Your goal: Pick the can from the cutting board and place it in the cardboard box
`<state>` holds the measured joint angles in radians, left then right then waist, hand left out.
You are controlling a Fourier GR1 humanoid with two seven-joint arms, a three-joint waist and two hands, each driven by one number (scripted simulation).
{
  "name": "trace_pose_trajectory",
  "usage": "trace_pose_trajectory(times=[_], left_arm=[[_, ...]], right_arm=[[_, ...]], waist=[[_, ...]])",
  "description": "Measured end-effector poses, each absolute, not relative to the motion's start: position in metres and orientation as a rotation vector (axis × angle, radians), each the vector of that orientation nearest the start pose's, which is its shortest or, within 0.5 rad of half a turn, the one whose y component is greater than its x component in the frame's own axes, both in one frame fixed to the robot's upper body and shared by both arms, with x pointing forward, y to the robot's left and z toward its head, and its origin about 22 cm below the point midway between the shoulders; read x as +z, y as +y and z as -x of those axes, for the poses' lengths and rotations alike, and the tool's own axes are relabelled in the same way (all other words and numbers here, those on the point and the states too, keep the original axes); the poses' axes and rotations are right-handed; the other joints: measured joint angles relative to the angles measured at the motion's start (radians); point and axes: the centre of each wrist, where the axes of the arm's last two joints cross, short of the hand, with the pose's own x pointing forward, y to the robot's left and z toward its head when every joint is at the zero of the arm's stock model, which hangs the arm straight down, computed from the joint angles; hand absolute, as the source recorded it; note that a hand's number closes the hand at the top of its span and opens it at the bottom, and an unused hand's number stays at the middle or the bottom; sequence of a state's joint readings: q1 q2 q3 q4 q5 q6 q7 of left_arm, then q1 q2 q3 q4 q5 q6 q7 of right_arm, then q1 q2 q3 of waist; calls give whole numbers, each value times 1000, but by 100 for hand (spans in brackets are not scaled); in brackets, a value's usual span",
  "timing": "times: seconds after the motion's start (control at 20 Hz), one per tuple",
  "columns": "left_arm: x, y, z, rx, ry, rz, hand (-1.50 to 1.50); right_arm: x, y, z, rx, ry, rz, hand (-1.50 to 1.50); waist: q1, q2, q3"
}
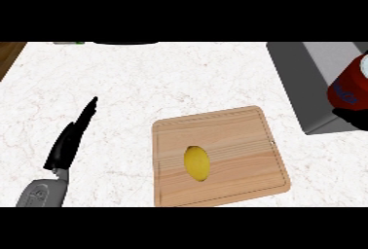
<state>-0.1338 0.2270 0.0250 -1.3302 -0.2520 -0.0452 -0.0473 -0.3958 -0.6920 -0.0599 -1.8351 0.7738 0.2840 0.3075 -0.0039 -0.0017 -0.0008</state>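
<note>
can carried over the box, off the board

my right hand (351, 115) has its fingers round the red can (350, 83) at the right edge above the grey cardboard box (309, 73); next i lower and release. left hand (70, 138) rests, fingers straight.

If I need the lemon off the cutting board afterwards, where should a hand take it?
Probably across its narrow middle, from above. The lemon lies flat on the cutting board with its long axis pointing away from the robot, so fingers closing on its left and right flanks span the shorter width; the ends taper.
</note>
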Motion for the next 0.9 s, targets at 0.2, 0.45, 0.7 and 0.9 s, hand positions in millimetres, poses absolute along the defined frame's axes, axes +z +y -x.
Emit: trace_pose_trajectory(times=[0.2,0.45,0.7,0.9], left_arm=[[-9,282,-275,-415,-1463,-319,0],[-9,276,-277,-421,-1469,-311,0],[-3,277,-279,-428,-1478,-315,0],[-8,275,-276,-438,-1479,-305,0]], right_arm=[[247,-338,-287,900,-1447,1366,150],[254,-381,-304,855,-1374,1388,150],[245,-416,-326,868,-1285,1402,150],[226,-445,-338,875,-1181,1332,150]], waist=[[4,1,0],[11,3,1],[19,6,1],[30,10,1]])
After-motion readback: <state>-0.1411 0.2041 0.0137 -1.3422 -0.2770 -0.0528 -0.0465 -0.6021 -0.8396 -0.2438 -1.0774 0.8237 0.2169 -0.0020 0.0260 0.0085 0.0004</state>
